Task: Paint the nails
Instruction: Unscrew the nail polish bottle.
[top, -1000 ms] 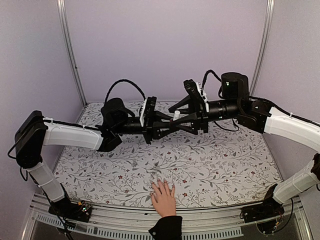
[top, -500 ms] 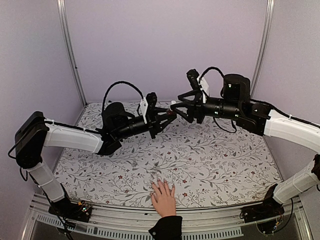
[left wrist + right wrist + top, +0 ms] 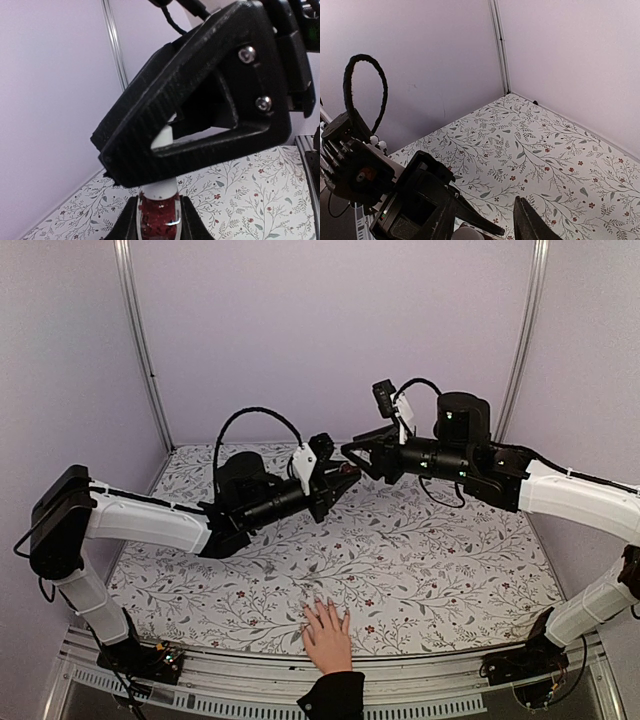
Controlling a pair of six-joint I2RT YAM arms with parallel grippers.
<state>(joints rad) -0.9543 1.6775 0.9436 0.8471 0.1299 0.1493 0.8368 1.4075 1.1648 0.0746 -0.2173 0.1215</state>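
Note:
A small dark-red bottle point(image 3: 158, 216) with a white cap point(image 3: 161, 192) is held in the air over the back of the table, my left gripper point(image 3: 160, 229) shut on its glass body. My right gripper point(image 3: 352, 453) meets it from the right. Its fingers point(image 3: 200, 115) straddle the cap point(image 3: 468, 234) with a gap on one side, so it stands open. In the right wrist view the right gripper point(image 3: 482, 212) has the cap low between its fingers. A human hand point(image 3: 328, 638) in a black cuff lies flat at the table's near edge, its nails point(image 3: 321, 605) pointing away.
The floral tablecloth point(image 3: 450, 570) covers the table between lilac walls. Metal corner posts point(image 3: 140, 340) stand at the back left and back right. A black cable loop point(image 3: 250, 420) arches over the left wrist. Both arms span the middle of the table above the hand.
Both grippers moved from the table's middle toward the back. The left one tilted the bottle upward; the right one slid over the cap and its jaws narrowed. The hand has not moved.

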